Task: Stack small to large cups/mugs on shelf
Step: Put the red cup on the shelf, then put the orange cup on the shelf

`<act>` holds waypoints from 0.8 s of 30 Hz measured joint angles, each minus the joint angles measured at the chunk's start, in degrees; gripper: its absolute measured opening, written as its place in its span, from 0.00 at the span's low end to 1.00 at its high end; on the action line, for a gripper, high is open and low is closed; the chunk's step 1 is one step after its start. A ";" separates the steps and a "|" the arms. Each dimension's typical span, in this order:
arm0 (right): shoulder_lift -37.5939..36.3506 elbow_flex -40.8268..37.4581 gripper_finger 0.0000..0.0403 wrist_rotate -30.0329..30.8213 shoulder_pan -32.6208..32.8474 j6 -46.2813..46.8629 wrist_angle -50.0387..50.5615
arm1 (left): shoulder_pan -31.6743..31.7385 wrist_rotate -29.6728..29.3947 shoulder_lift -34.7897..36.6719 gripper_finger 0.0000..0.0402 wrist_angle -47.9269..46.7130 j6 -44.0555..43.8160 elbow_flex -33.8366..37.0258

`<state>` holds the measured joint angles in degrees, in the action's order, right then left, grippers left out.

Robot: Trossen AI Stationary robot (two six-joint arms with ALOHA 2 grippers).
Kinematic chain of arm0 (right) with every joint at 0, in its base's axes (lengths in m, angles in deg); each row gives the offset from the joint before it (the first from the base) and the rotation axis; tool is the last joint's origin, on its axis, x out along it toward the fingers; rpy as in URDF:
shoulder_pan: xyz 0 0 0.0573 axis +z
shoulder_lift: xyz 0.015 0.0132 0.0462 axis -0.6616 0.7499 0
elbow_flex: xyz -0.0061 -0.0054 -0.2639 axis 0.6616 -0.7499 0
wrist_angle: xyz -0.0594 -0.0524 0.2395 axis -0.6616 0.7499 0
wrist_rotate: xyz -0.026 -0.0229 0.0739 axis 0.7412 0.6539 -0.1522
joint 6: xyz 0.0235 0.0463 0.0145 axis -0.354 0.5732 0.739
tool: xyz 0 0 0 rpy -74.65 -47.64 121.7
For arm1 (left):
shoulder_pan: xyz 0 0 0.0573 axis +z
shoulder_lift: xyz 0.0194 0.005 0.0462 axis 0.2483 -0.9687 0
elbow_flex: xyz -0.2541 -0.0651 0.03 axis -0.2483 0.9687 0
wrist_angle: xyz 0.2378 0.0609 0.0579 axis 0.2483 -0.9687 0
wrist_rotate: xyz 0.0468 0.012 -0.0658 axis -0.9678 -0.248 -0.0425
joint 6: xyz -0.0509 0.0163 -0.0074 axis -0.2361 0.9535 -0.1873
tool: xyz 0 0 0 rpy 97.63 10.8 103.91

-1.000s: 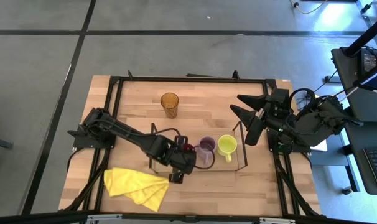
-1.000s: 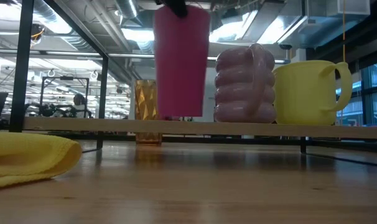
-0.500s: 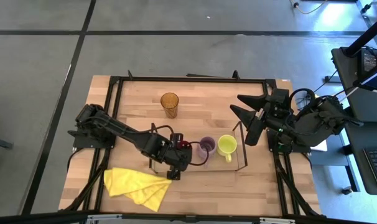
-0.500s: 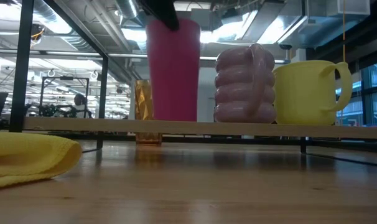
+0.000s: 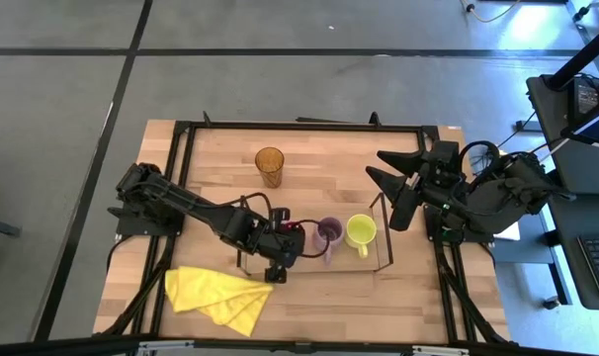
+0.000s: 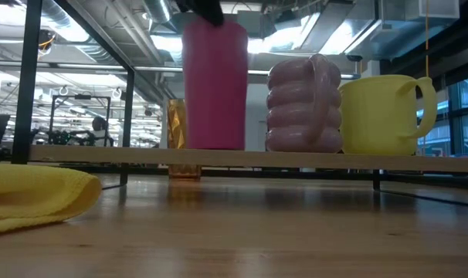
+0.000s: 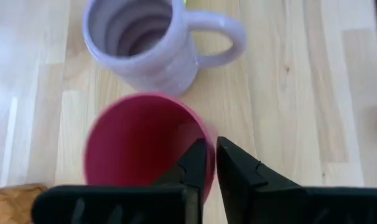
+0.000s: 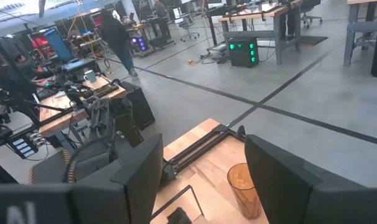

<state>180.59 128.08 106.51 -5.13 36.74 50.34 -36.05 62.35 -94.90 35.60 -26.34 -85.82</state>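
Left wrist view shows the left gripper (image 7: 211,163) pinching the red cup's (image 7: 145,140) rim. The cup sits on the shelf (image 6: 296,160) beside the lilac mug (image 6: 305,104). Next I think it lets go. The right gripper (image 5: 390,183) waits, partly open.

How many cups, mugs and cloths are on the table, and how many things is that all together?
Cups without a handle: 2, the amber cup and the red cup
Mugs with a handle: 2, the lilac mug and the yellow-green mug
Yellow cloths: 1, the cloth
Total: 5
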 joint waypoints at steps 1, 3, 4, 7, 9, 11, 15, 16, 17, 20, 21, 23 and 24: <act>0.00 0.01 0.57 0.00 0.00 0.51 0.44 | -0.07 -0.12 0.35 0.09 0.29 0.00 0.00; 0.00 -0.01 0.57 -0.01 0.00 1.46 1.67 | -0.17 -0.36 1.08 0.10 -0.07 0.00 -0.02; 0.00 0.00 0.57 -0.01 0.00 2.05 2.17 | -0.12 -0.39 1.17 0.11 -0.04 0.01 -0.06; 0.00 0.00 0.57 -0.01 0.00 2.84 2.88 | 0.29 -0.42 0.98 0.11 -0.13 0.23 -0.07; 0.00 0.01 0.57 0.00 -0.02 2.90 2.90 | 0.33 -0.69 0.84 0.11 -0.07 0.26 -0.07; 0.00 0.00 0.57 0.00 -0.02 2.94 2.91 | 0.18 -0.77 0.58 0.11 -0.09 0.26 -0.07; 0.00 0.01 0.57 0.00 -0.02 2.94 2.91 | -0.15 -1.05 2.45 0.12 0.62 0.28 -0.03; 0.00 0.01 0.57 0.00 -0.03 2.94 2.93 | -0.15 -1.26 3.40 0.12 0.51 0.28 -0.07; 0.00 0.01 0.57 -0.01 -0.13 2.94 2.93 | -0.15 -1.64 4.45 0.12 0.15 0.24 -0.13; 0.00 0.01 0.57 0.00 -0.15 2.96 3.01 | 0.49 -3.16 7.67 0.12 -3.01 -0.31 -0.13; 0.00 0.00 0.57 0.00 -0.15 2.96 3.04 | 0.98 -3.79 8.95 0.12 -4.09 -0.53 -0.13; 0.00 0.00 0.57 0.00 -0.15 2.96 3.15 | 2.71 -5.17 11.50 0.12 -6.24 -0.48 -0.14; 0.00 0.01 0.57 -0.01 -0.15 2.97 3.12 | 3.94 -5.38 12.61 0.12 -7.23 0.08 -0.09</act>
<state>180.59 128.09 106.50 -5.28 39.72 53.46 -32.11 56.97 -82.29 28.37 -26.25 -85.90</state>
